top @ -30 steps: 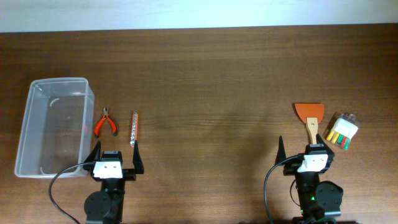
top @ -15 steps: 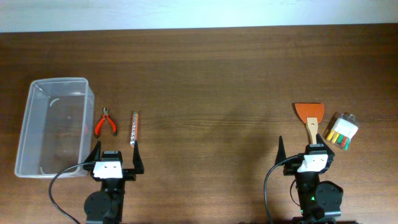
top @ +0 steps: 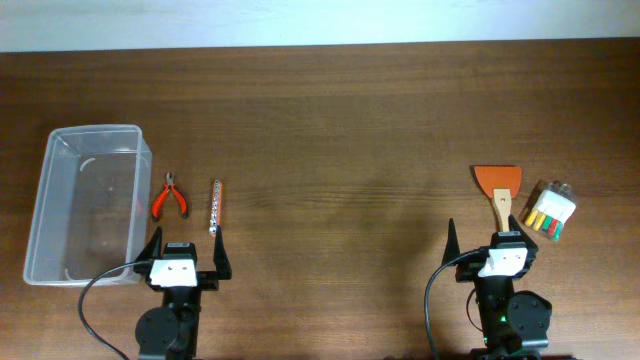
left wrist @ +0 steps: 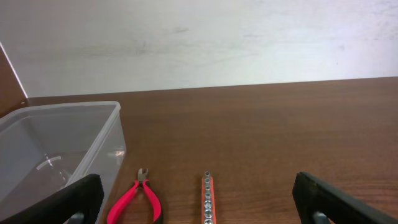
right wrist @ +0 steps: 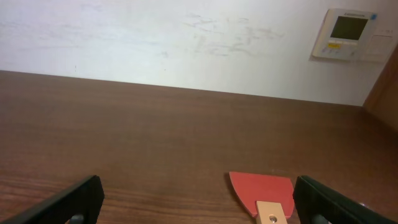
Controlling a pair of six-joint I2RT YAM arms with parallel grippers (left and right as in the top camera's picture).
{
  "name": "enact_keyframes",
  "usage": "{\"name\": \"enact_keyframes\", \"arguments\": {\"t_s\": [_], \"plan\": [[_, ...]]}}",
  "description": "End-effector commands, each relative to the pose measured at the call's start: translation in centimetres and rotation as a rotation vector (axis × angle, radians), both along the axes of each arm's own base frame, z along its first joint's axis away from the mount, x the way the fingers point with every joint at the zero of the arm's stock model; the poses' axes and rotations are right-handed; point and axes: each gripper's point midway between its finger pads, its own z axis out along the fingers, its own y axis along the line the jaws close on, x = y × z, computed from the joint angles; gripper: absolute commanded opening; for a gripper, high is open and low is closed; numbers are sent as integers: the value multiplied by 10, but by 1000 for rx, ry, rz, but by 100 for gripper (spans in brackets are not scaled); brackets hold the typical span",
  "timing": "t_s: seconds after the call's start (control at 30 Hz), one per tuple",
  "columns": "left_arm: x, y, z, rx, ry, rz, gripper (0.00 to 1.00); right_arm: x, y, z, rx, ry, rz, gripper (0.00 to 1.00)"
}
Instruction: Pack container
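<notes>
The clear plastic container (top: 85,203) stands empty at the table's left; it also shows in the left wrist view (left wrist: 56,146). Red-handled pliers (top: 170,197) and a socket bit rail (top: 214,206) lie just right of it, seen too in the left wrist view as pliers (left wrist: 138,202) and rail (left wrist: 208,199). An orange spatula with a wooden handle (top: 498,190) and a clear pack (top: 551,211) of small sticks with coloured ends lie at the right; the spatula blade shows in the right wrist view (right wrist: 261,193). My left gripper (top: 186,255) and right gripper (top: 493,240) are open and empty at the front edge.
A white wall runs behind the table's far edge, with a wall thermostat (right wrist: 345,34) at the upper right. The brown wooden table (top: 340,130) stretches between the two groups of things.
</notes>
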Motion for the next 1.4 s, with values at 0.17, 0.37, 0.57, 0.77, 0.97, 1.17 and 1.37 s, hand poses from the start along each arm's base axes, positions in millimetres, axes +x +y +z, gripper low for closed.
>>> {"name": "enact_keyframes", "arguments": {"t_s": [0.17,0.37,0.57,0.77,0.97,1.17,1.37], "plan": [[-1,1,1,-9,-6,6,99,0,2,-3,7,5,8,99],[-1,1,1,-9,-6,6,99,0,2,-2,8,4,8,99],[-1,2,1,-9,-6,7,99,0,4,-4,10,9,19,99],[-2,2,1,-38,10,9,99,0,12,-4,285,18,43,99],[-20,13,50,-61,48,73,99,-9,35,10,340,80,168,99],[-30,23,90,-292,194,176,99,-24,37,36,348,212,157,98],[-20,20,73,-242,559,226,99,-31,37,56,356,421,121,98]]}}
